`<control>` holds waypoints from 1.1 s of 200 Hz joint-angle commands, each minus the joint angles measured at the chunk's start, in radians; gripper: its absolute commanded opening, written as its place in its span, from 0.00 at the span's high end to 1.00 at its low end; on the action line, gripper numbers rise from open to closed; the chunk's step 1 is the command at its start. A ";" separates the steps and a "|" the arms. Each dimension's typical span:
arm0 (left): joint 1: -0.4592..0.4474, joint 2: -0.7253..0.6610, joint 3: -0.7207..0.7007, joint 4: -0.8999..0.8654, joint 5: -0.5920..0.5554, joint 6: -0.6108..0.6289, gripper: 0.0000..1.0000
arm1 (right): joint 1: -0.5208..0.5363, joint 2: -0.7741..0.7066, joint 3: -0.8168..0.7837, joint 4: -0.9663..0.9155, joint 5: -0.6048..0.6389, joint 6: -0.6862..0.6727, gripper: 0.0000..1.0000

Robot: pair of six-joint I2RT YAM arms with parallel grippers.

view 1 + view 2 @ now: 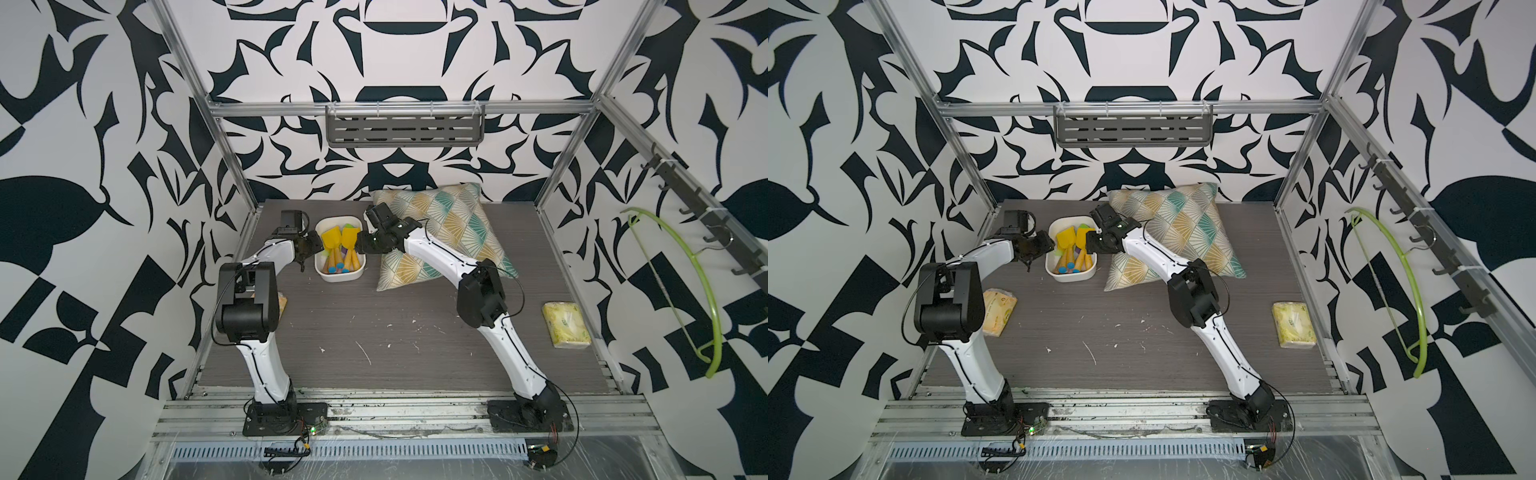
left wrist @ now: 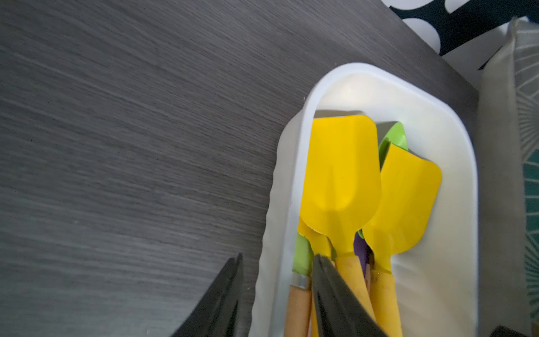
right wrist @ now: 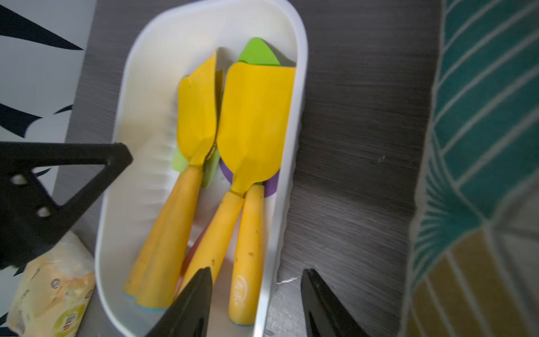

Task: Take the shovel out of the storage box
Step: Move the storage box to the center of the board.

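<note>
My left fingers (image 2: 329,294) and right fingers (image 3: 192,309) stand half-open, a storage box (image 2: 280,189) wall between each pair; I'd pinch evenly before moving the box.

In a top view the left arm (image 1: 266,365) rises from its base at 7 o'clock, folds at the elbow and reaches toward 1 o'clock. The right arm (image 1: 511,353) rises from 5 o'clock and leans toward 11 o'clock. The left gripper (image 1: 312,249) points to 3 o'clock and the right gripper (image 1: 365,245) to 9 o'clock, so they face each other, near but apart. The left fingers (image 2: 227,297) and right fingers (image 3: 192,303) stand parted, with a clear gap in each pair.
</note>
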 commanded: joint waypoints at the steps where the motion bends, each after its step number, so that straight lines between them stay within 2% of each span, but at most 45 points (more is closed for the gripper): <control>1: 0.003 0.029 0.023 -0.026 0.050 -0.005 0.62 | -0.003 -0.004 0.054 -0.049 0.010 -0.007 0.53; 20: 0.003 0.027 0.018 -0.027 0.049 -0.006 0.68 | 0.001 0.011 0.067 -0.044 -0.007 -0.007 0.62; 48: 0.003 0.021 0.004 -0.027 0.069 -0.017 0.79 | 0.004 0.002 0.035 -0.015 -0.038 -0.002 0.68; 81: 0.003 -0.021 -0.055 -0.026 0.098 -0.040 0.84 | 0.020 -0.040 -0.002 -0.005 -0.076 -0.011 0.75; 106: 0.003 -0.065 -0.110 -0.026 0.097 -0.044 0.85 | 0.037 -0.059 -0.064 -0.006 -0.118 0.000 0.78; 125: 0.003 -0.126 -0.169 -0.026 0.100 -0.054 0.85 | 0.056 -0.142 -0.162 0.017 -0.135 0.005 0.80; 161: 0.006 -0.238 -0.286 -0.062 0.112 -0.073 0.81 | 0.116 -0.281 -0.332 0.030 -0.107 -0.010 0.79; 188: 0.006 -0.316 -0.379 -0.094 0.079 -0.071 0.80 | 0.151 -0.339 -0.413 0.022 -0.115 -0.011 0.79; 220: 0.003 -0.420 -0.495 -0.131 0.101 -0.093 0.79 | 0.188 -0.422 -0.582 0.064 -0.120 0.014 0.79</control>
